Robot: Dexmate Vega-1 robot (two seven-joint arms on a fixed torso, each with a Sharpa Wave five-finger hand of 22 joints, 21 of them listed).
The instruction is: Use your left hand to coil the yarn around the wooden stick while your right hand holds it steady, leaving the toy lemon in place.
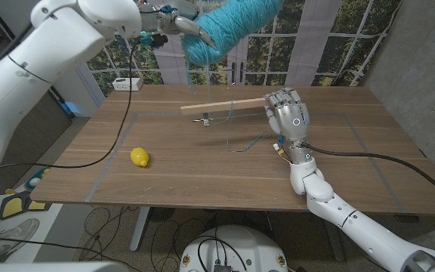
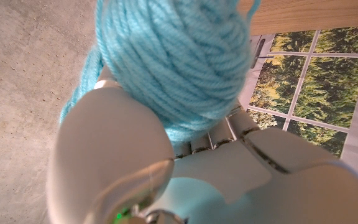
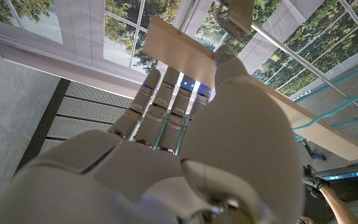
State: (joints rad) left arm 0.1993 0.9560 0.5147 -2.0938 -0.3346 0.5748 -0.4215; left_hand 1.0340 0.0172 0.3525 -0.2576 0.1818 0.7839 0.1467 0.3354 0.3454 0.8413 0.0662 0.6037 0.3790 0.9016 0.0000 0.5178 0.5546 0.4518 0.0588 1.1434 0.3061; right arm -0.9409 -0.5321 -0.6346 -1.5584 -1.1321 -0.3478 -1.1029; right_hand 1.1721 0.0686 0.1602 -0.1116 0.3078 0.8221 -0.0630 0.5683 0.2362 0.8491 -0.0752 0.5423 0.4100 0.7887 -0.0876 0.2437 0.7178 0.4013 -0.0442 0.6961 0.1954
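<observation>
My left hand (image 1: 180,24) holds a ball of light blue yarn (image 1: 236,23) high above the table's far side; the yarn ball (image 2: 173,62) sits against its fingers (image 2: 229,134). A thin strand (image 1: 202,83) drops from the ball to the wooden stick (image 1: 221,106). My right hand (image 1: 289,113) grips the stick's right end and holds it level above the table. That flat stick (image 3: 179,50) crosses over my right hand (image 3: 185,143), with turns of strand (image 3: 328,118) around it. More yarn (image 1: 248,142) trails loose on the table below. The toy lemon (image 1: 140,157) lies at the table's left front.
A wooden table (image 1: 202,174) with a taped rectangle spans the scene. A white box (image 1: 127,83) sits at the far left corner. A black cable (image 1: 368,157) runs across the table's right side. Windows stand behind.
</observation>
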